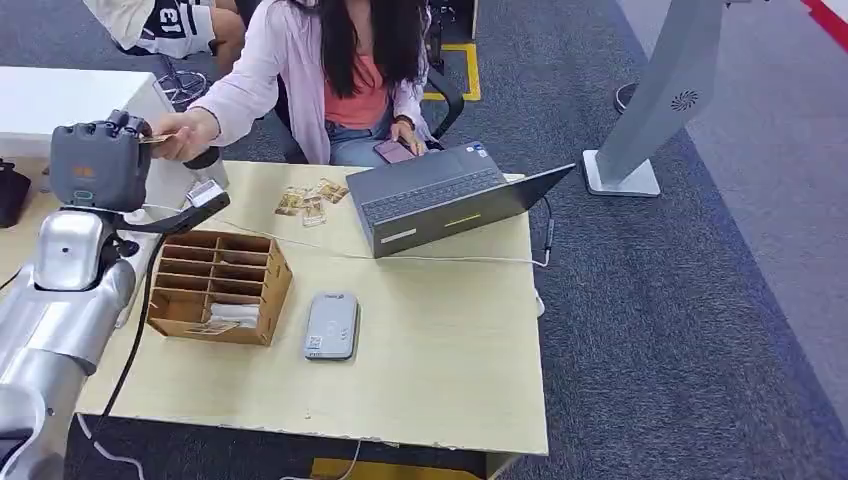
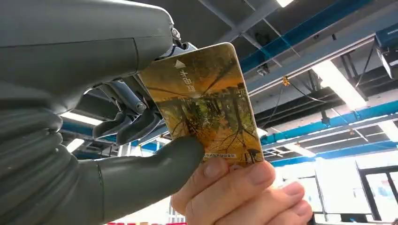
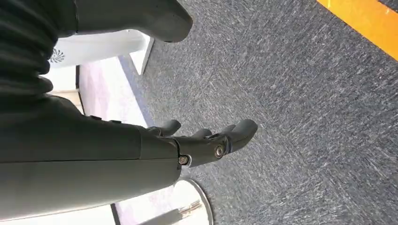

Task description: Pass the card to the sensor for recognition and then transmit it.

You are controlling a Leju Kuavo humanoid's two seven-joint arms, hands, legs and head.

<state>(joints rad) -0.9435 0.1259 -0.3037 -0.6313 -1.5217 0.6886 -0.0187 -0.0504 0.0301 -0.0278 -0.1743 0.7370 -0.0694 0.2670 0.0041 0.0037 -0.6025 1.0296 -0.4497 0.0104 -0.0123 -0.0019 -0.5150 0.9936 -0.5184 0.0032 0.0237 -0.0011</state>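
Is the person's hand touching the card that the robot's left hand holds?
Touching. In the left wrist view the person's fingers lie on the card at one end, beside the left hand, whose thumb presses on it.

You see the left hand [image 2: 117, 154] pinching the card [image 2: 204, 105] between its thick thumb and darker fingers [image 2: 123, 125], while a person's hand [image 2: 239, 194] grips the card's lower edge under ceiling lights.

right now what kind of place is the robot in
Probably an office or lab-style test space: grey carpet, a light wood desk with an open laptop, and exposed blue ceiling beams with strip lights.
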